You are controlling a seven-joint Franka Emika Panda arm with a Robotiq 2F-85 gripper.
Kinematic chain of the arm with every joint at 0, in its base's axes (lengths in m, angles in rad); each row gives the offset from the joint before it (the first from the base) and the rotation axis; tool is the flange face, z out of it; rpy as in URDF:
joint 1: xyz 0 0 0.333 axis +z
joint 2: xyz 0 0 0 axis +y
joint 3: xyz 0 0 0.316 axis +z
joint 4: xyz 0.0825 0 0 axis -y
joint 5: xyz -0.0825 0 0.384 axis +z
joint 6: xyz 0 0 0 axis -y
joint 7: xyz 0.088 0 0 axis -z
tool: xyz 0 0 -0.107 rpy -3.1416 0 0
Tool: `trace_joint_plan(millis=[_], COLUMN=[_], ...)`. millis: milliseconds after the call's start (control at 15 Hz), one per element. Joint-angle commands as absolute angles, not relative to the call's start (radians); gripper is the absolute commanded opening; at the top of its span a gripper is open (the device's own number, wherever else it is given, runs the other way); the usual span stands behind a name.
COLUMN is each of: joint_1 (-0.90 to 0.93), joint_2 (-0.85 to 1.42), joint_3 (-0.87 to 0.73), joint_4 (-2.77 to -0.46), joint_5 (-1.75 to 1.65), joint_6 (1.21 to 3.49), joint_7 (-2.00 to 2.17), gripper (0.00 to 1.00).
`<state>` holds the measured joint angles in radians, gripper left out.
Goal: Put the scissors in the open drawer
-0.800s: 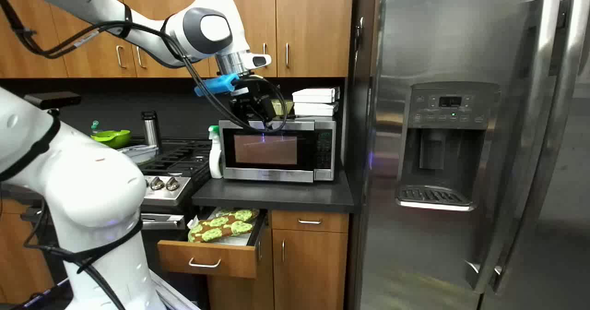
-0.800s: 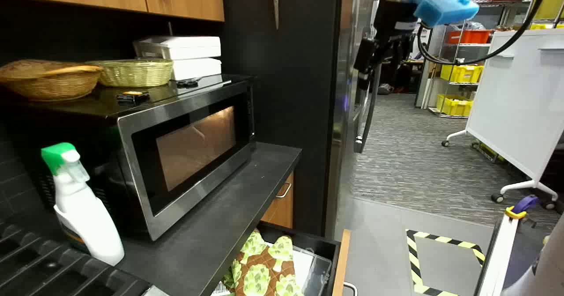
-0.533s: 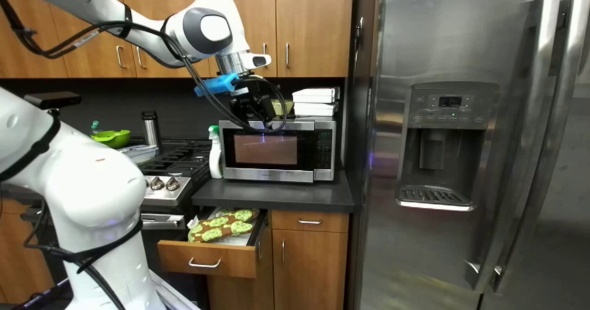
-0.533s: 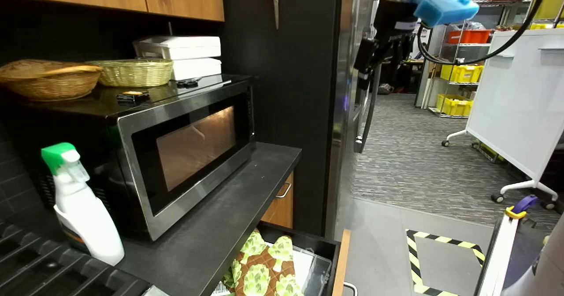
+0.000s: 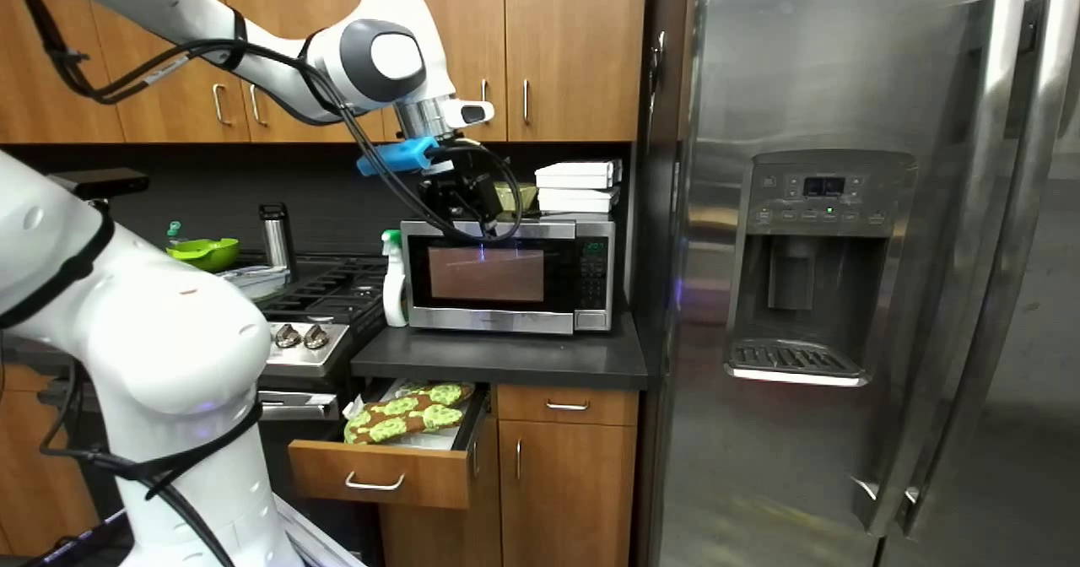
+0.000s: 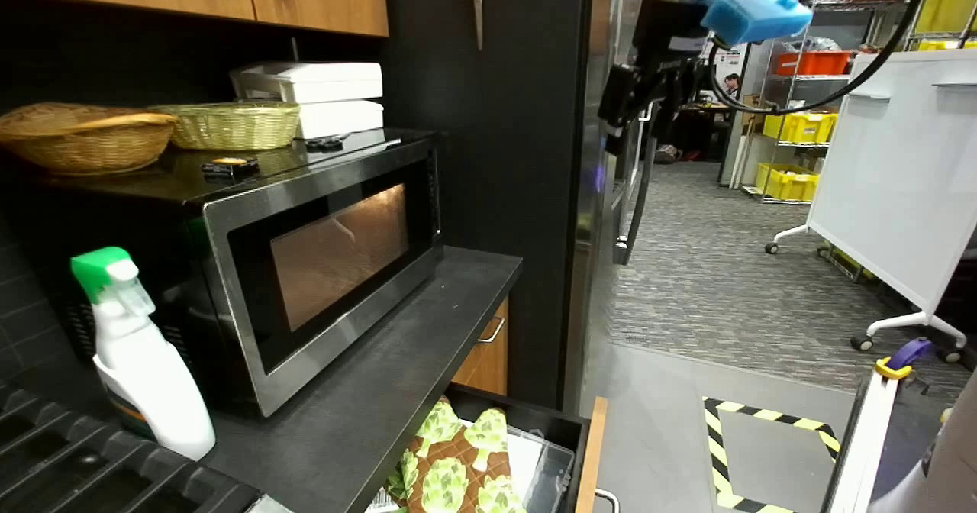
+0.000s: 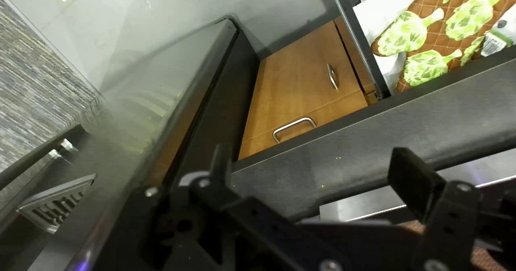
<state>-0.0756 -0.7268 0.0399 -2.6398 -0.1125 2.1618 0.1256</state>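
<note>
Scissors (image 6: 478, 11) hang blade down on the side of the dark tall panel, their upper part cut off by the frame edge in an exterior view. They show edge-on in an exterior view (image 5: 656, 61). The open drawer (image 5: 380, 476) is pulled out below the counter; its front edge (image 6: 592, 459) and side (image 7: 358, 37) also show. It holds a brown and green quilted mitt (image 5: 409, 415) and a clear plastic case (image 6: 553, 471). My gripper (image 7: 318, 170) is open and empty, in the air in front of the microwave and above counter height (image 6: 640, 135). Nothing lies between its fingers.
The microwave (image 5: 487, 273) stands on the dark counter (image 5: 506, 354). On its top are baskets (image 6: 229, 126), white boxes (image 6: 340, 101) and a small black item (image 6: 326, 144), too small to tell. A spray bottle (image 6: 153, 375) stands beside it. The fridge (image 5: 844, 466) is at the right.
The gripper has shifted slightly to the left in an exterior view, and the upper arm has shifted slightly to the right in an exterior view. The drawer and the scissors have not moved.
</note>
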Motion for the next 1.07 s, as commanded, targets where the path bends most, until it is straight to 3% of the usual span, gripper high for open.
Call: trace_joint_plan(millis=[0,1000], joint_1=[-0.051,-0.002], joint_2=[-0.631,-0.181], joint_3=[0.057,0.266], joint_4=[-2.566,-2.177], joint_5=[-0.085,-0.237], joint_6=[2.185,2.318], joint_7=[0.148,0.437], gripper=[1.00,1.00])
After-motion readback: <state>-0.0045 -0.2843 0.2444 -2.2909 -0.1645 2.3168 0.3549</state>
